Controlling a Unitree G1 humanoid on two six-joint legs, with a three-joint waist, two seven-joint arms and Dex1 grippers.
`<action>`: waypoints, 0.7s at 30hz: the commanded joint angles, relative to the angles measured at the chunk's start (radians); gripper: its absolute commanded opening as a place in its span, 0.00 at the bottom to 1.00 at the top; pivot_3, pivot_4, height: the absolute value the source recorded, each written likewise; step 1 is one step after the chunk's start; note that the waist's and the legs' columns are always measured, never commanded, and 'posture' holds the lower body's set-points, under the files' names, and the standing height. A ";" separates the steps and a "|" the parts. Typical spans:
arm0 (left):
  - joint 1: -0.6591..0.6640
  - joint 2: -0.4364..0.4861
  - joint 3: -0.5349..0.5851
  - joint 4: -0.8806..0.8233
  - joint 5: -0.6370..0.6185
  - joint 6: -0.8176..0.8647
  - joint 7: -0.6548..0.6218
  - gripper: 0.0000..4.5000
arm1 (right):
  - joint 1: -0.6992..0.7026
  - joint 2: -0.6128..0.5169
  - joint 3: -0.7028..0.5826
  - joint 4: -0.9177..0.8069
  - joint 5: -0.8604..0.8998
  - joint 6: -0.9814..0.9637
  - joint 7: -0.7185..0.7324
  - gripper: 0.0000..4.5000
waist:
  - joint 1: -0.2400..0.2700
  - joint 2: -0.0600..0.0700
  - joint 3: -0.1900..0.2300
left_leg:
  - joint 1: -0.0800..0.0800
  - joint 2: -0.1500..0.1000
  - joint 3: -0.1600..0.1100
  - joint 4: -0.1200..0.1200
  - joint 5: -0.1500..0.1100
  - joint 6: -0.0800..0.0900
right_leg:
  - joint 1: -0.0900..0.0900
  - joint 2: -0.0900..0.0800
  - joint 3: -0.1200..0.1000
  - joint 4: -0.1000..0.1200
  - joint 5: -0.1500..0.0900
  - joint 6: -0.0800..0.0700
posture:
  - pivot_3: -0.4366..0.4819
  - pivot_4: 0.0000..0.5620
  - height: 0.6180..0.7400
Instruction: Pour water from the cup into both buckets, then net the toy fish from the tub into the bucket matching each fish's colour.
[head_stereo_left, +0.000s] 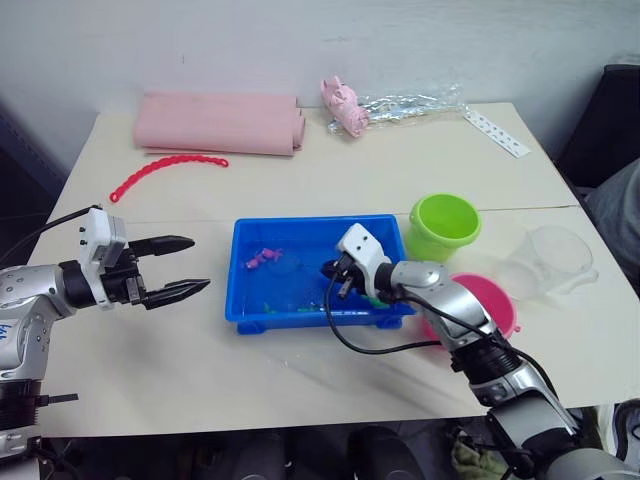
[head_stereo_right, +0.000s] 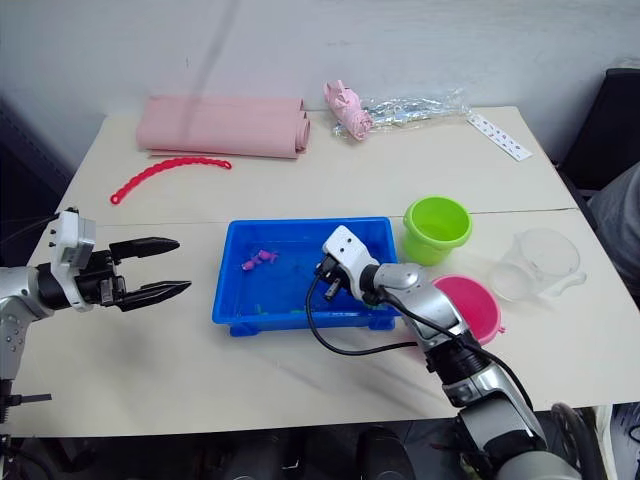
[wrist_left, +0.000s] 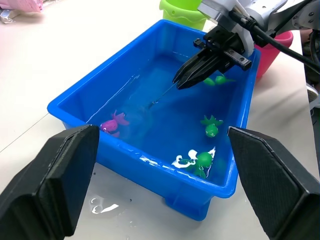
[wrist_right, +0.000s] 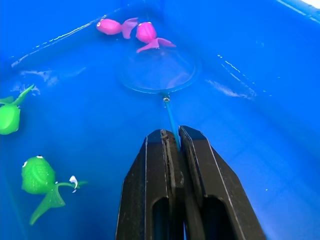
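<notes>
Netting stage under way; no fish seen sorted yet.

The small round blue-hooped net with clear mesh (wrist_right: 159, 70) is held by its thin stick in the right pincer (wrist_right: 172, 137), whose fingers are pressed together on it; the hoop lies in the water just beside two tiny pink plastic toy fish (wrist_right: 132, 30), which are not yet inside it. Green toy fish (wrist_left: 211, 125) sit apart along the near long side of the shallow rectangular bright-blue plastic tub (head_stereo_left: 245, 310). The clear plastic measuring cup (head_stereo_right: 540, 262) stands on the desk (head_stereo_left: 400, 170), judged set aside after pouring. No fish can be made out in the lime-green bucket (head_stereo_left: 444, 226) or the bright-pink bucket (head_stereo_right: 468, 306); whether they hold water cannot be told. All sorting is judged left to do. The left pincer (head_stereo_left: 180, 267) hovers spread and empty beside the tub.
</notes>
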 joint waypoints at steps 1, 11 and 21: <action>-0.015 0.002 0.003 0.004 0.005 -0.015 0.005 0.99 | 0.034 -0.010 -0.047 -0.088 0.003 -0.044 0.020 0.00 | 0.000 0.000 0.000 | 0.000 0.000 0.000 0.000 0.000 0.000 | 0.000 0.000 0.000 0.000 0.000 0.000 | 0.48 0.27 1.00; -0.033 -0.001 -0.012 0.028 0.010 -0.027 -0.001 0.99 | 0.082 -0.009 -0.062 -0.136 0.007 -0.071 0.056 0.00 | 0.001 0.000 0.000 | 0.000 0.000 0.000 0.000 0.000 0.000 | 0.000 0.000 0.000 0.000 0.000 0.000 | 0.48 0.27 1.00; -0.045 -0.004 -0.020 0.054 0.021 -0.046 -0.014 0.99 | 0.097 -0.006 -0.064 -0.140 -0.003 -0.110 0.084 0.00 | 0.001 0.000 0.000 | 0.000 0.000 0.000 0.000 0.000 0.000 | 0.000 0.000 0.000 0.000 0.000 0.000 | 0.48 0.27 1.00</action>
